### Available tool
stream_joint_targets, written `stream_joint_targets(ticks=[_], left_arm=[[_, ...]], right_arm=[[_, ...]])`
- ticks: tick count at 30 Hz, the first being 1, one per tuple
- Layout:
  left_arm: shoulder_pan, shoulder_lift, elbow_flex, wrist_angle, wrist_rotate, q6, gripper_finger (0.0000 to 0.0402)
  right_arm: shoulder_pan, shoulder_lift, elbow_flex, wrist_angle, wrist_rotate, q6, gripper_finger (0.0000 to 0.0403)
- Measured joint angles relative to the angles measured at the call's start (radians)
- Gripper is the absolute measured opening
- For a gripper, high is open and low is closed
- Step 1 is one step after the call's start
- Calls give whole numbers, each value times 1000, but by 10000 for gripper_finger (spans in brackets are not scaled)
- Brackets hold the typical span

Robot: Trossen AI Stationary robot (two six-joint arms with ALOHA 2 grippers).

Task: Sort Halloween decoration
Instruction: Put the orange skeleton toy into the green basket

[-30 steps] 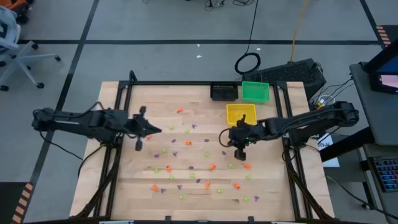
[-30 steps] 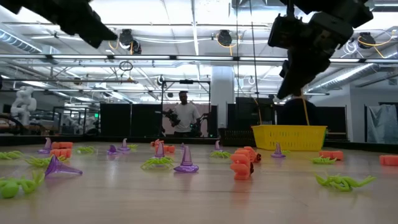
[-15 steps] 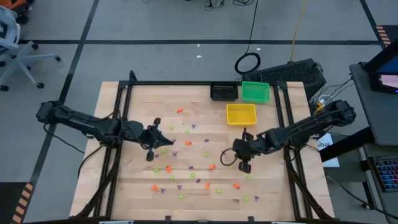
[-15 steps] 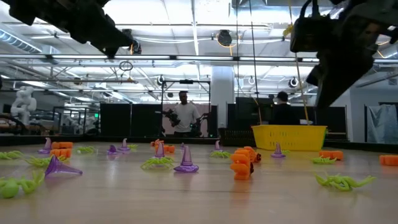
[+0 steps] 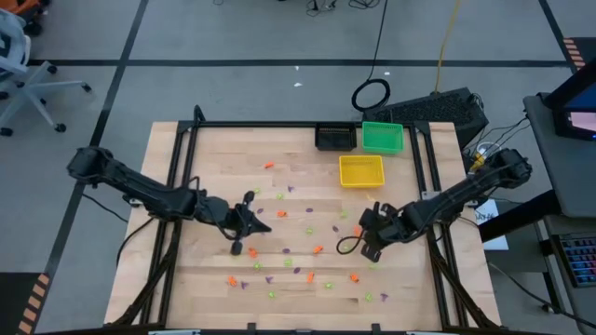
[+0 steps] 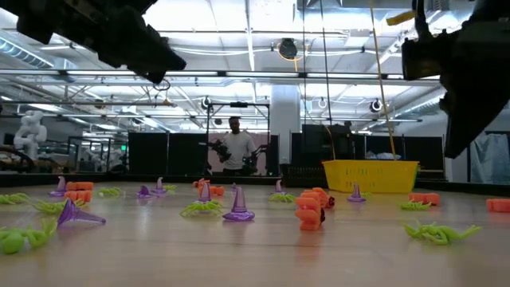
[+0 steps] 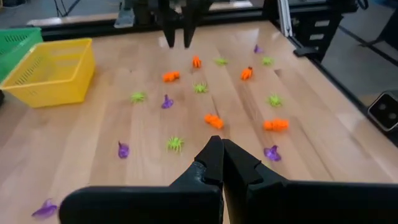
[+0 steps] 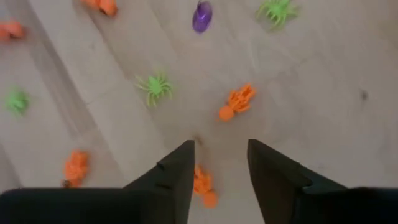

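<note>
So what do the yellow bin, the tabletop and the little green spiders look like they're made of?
The yellow bin looks like moulded plastic: its walls are an even lattice in one saturated colour. The tabletop looks like sealed or varnished wood: pale planks with visible grain and a soft sheen. The green spiders are probably plastic or soft rubber, with thin legs and one uniform bright colour; which of the two cannot be told.

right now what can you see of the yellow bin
The yellow plastic square bin has open mesh walls and a solid rim, and looks empty. It sits upright on the wooden table, toward its far right, just in front of the green mesh bin and apart from the black bin. No gripper touches it.
</note>
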Motion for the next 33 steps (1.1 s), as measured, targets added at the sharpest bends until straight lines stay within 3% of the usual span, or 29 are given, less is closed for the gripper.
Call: stream_joint_targets(ticks=[10,22,33], left_arm=[[1,54,0,17,-48,34,0],[4,54,0,53,-49,102,0],[5,53,0,77,-49,157,0]], right_arm=[[42,60,0,25,160,162,183],[11,208,0,106,127,351,181],[11,280,2,133,134,355,176]])
